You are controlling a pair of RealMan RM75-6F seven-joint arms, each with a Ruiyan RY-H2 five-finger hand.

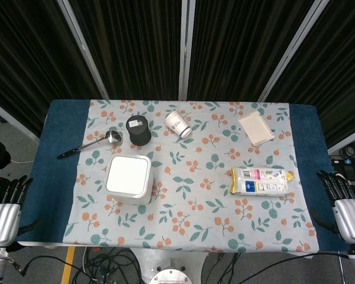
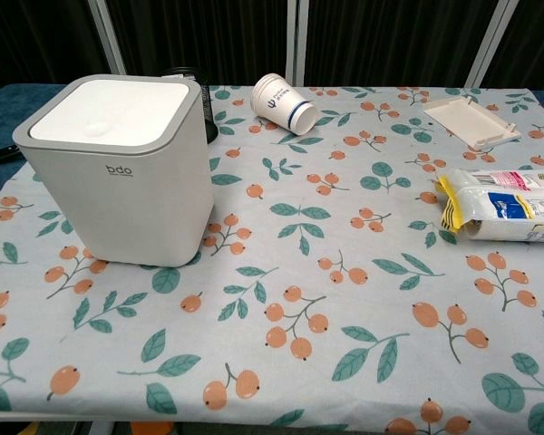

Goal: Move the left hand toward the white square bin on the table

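The white square bin (image 1: 129,178) stands upright on the left half of the floral tablecloth, its lid closed; it fills the left of the chest view (image 2: 118,168). My left hand (image 1: 5,207) hangs off the table's front left corner, well to the left of the bin, fingers spread and holding nothing. My right hand (image 1: 345,204) hangs off the front right corner, fingers apart and empty. Neither hand shows in the chest view.
Behind the bin lie a black cylinder (image 1: 138,129), a ladle (image 1: 89,145) and a tipped paper cup (image 1: 178,123). A white flat packet (image 1: 256,128) sits at the back right, and a snack bag (image 1: 261,180) lies at the right.
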